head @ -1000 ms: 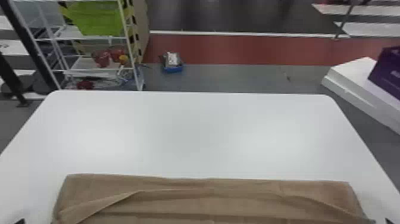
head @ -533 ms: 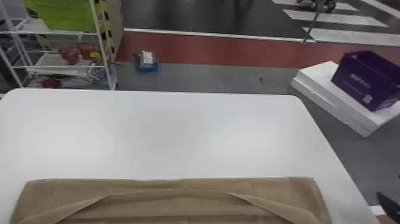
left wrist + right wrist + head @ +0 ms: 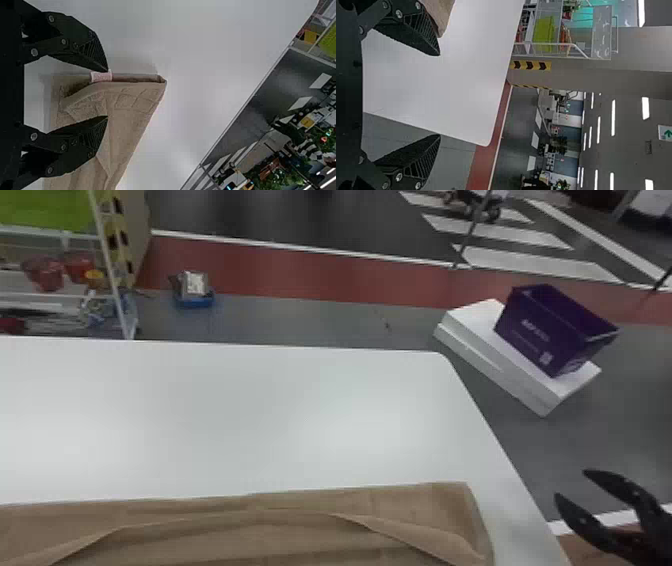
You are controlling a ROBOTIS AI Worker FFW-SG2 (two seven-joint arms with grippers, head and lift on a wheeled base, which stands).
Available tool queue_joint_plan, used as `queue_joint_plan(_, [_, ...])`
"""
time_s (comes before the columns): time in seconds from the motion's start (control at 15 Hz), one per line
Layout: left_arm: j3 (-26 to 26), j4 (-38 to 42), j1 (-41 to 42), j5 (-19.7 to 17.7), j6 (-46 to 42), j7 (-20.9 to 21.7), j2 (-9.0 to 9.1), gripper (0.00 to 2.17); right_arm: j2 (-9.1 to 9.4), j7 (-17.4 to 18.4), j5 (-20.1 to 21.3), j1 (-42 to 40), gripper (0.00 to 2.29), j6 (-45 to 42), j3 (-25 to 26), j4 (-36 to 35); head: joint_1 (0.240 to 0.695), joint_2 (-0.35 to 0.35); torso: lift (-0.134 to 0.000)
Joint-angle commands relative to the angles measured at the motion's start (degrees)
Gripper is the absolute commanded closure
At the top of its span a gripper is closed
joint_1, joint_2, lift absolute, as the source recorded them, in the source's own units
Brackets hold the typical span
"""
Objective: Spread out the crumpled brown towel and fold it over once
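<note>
towel [image 3: 280, 535], right gripper [image 3: 570, 484] parted, now farther away

Brown towel [image 3: 300, 535], folded over, creased, flat on white table [image 3: 250, 415].

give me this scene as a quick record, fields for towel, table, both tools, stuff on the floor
towel: brown cloth towel, laid out wide along the near side, upper layer rippled
tag: small pale pink fabric label at the towel's edge
table: smooth white tabletop with rounded corners
left tool: black two-fingered left tool, open, over the tagged end
right tool: black two-fingered right tool, open, empty, beyond the towel's right end
floor, right: open purple box on flat white slabs
</note>
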State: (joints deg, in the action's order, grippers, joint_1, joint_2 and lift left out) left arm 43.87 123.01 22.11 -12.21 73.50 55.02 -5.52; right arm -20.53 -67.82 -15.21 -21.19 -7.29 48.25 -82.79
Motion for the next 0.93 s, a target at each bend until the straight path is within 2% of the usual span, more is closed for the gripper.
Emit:
queue_joint_plan(0.0, [-1.42,1.0,-0.58,2.19,2.93,0.0,-0.28,0.61,0.05,0.05,0.97,0.88,0.17,-0.48,-0.62,0.87,0.695,-0.283,-0.123])
queue_joint_plan(0.13, [-3.0,1.27,-1.11,4.48,6.8,-0.09,-0.98,0.61,-0.21,0.05,1.23,1.76,0.17,-1.01,-0.97,2.01,0.695,-0.29,-0.123])
queue_joint_plan(0.27, [-3.53,1.27,-1.2,5.45,7.32,-0.26,-1.16,0.79,-0.57,0.05,1.23,2.2,0.17,-1.36,-1.14,2.89,0.695,-0.296,-0.123])
queue_joint_plan(0.4, [-3.71,1.36,-1.28,5.97,7.68,-0.35,-1.16,0.84,-0.83,0.14,1.58,2.73,0.17,-2.24,-1.49,3.95,0.695,-0.302,-0.123])
queue_joint_plan(0.47, [-3.79,1.44,-1.28,6.15,7.68,-0.7,-1.16,1.17,-0.92,0.14,1.58,2.99,0.17,-2.59,-1.85,4.3,0.695,-0.302,-0.123])
queue_joint_plan(0.53, [-3.62,1.44,-1.46,6.15,7.68,-0.7,-1.16,1.35,-0.92,0.14,1.85,2.99,0.17,-2.94,-2.11,4.48,0.695,-0.301,-0.123])
queue_joint_plan(0.87, [-1.51,4.78,-1.46,5.09,12.07,0.09,-1.25,1.36,-0.92,0.23,1.93,3.26,0.17,-2.94,-2.64,4.56,0.695,-0.287,-0.123])
